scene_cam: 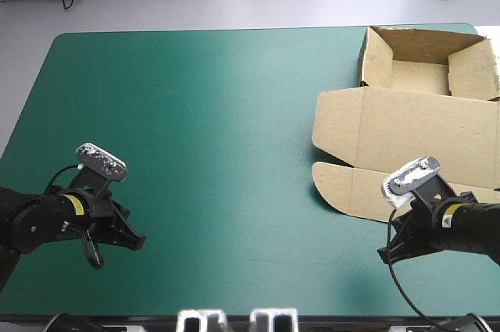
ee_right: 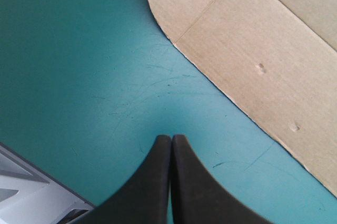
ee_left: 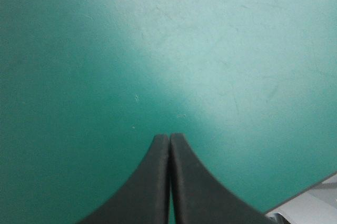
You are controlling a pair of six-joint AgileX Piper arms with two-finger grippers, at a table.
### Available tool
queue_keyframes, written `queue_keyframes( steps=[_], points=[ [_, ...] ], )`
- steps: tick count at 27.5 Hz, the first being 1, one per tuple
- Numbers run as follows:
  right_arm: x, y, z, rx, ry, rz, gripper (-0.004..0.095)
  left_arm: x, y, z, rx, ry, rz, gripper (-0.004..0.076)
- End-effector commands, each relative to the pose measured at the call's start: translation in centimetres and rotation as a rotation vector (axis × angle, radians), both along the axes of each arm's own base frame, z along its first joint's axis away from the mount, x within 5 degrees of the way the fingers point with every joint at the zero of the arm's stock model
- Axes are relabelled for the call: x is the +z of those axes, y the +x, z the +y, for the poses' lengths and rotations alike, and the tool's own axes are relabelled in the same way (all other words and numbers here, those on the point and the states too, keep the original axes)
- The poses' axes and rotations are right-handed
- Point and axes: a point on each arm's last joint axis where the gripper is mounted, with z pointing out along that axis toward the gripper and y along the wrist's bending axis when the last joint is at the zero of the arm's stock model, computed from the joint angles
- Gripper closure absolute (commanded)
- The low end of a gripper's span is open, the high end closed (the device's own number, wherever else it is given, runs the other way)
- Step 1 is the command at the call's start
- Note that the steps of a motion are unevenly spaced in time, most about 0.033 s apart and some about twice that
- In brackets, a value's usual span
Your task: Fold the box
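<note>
The brown box [scene_cam: 406, 125] lies at the table's right side as an open tray [scene_cam: 426, 62] with raised walls at the far right corner. Its lid lies flat toward me, ending in a rounded front flap [scene_cam: 351, 187]. My right gripper [scene_cam: 385, 254] is shut and empty, low over the teal-green cover just in front of that flap. In the right wrist view the flap's curved edge [ee_right: 253, 55] runs ahead of and beside the shut gripper [ee_right: 171, 138]. My left gripper [scene_cam: 137, 242] is near the front left, far from the box. It [ee_left: 169, 137] is shut over bare cover.
The teal-green cover [scene_cam: 219, 113] stretches bare across the left and middle. The table's front edge [ee_right: 31, 187] lies close beside my right gripper and also shows near my left one [ee_left: 316, 208]. The box reaches the table's right edge.
</note>
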Motion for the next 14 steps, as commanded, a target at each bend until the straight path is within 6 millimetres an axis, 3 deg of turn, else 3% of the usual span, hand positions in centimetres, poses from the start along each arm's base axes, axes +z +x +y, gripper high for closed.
queue_keyframes(
  steps=[1,4,14],
  points=[
    [0.6,-1.0,-0.3,-0.005,0.011,-0.033,0.0932,-0.8,-0.7,-0.3,-0.003,-0.03,0.08,0.0734],
    [0.4,-1.1,-0.6,-0.024,-0.003,-0.037,0.0932,-1.8,-0.8,-0.4,-0.005,-0.036,0.119,0.0734],
    [-1.0,-1.1,-0.6,-0.047,-0.013,0.014,0.0932,-2.0,-1.1,-0.9,-0.014,-0.088,0.15,0.0734]
  ],
)
